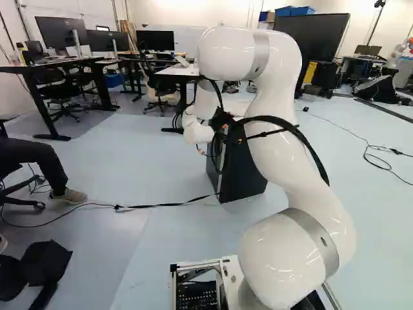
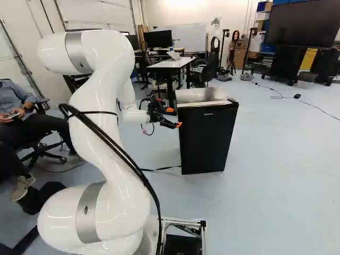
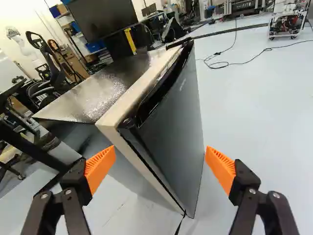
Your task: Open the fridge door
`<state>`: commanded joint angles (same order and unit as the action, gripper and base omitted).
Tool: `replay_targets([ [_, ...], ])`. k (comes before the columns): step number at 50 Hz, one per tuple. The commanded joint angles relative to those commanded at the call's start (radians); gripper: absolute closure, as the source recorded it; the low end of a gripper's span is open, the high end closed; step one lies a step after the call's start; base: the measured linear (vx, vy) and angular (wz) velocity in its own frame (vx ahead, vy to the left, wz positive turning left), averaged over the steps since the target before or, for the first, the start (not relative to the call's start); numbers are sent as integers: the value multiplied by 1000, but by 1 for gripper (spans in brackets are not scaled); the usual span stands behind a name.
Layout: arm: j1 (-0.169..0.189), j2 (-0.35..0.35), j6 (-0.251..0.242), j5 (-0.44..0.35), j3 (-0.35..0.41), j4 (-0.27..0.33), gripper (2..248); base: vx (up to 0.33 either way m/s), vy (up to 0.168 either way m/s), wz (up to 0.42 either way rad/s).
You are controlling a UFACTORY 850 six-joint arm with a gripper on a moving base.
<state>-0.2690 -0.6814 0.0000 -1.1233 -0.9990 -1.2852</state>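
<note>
Black fridge (image 2: pixel 201 96) upright; door (image 2: pixel 207 141) closed, contents hidden; hand (image 2: pixel 175 117) spread wide, near fridge.

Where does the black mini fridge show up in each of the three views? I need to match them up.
Left base view: just right of centre, black mini fridge partly hidden behind the arm.
Right base view: right of centre, mini fridge beside the gripper.
Wrist view: ahead of the gripper, mini fridge showing between its open fingers.
Shared landmark: large dark screen.
</note>
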Motion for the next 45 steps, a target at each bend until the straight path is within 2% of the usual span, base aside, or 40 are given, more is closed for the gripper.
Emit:
replay_targets([
  [45, -6, -6, 0, -52, -10, 0, 3, 0, 0, 0],
])
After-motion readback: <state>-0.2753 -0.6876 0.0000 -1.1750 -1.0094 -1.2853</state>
